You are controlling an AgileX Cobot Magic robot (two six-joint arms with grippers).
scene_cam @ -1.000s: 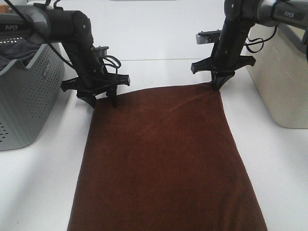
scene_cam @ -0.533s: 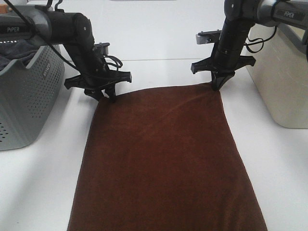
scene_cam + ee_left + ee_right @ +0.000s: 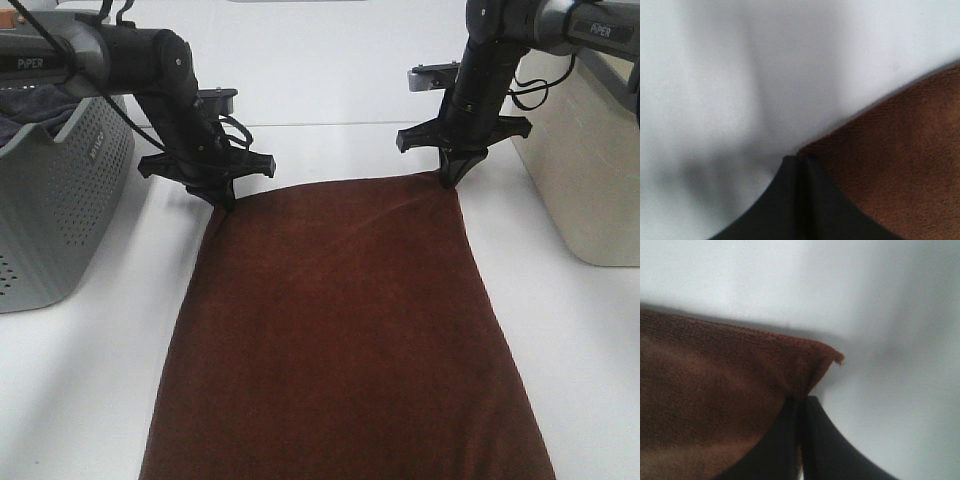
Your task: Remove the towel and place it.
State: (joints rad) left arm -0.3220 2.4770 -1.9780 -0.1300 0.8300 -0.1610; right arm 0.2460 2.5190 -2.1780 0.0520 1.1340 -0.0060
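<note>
We are pinching the towel (image 3: 340, 330), lying flat on the table (image 3: 580, 340), by its far corners, with the left gripper (image 3: 222, 200) and right gripper (image 3: 452, 180) both pressed together on the hem. The left one is catching only the very tip, so lifting may be pulling it free. The basket (image 3: 60, 220) is holding a dark cloth (image 3: 25, 105); the bin (image 3: 585, 180) is hiding its contents.

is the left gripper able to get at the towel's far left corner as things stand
Likely yes: the left gripper sits at that corner of the towel, its fingers closed together on the hem, nothing in the way; the grey basket stands off to the side.
</note>
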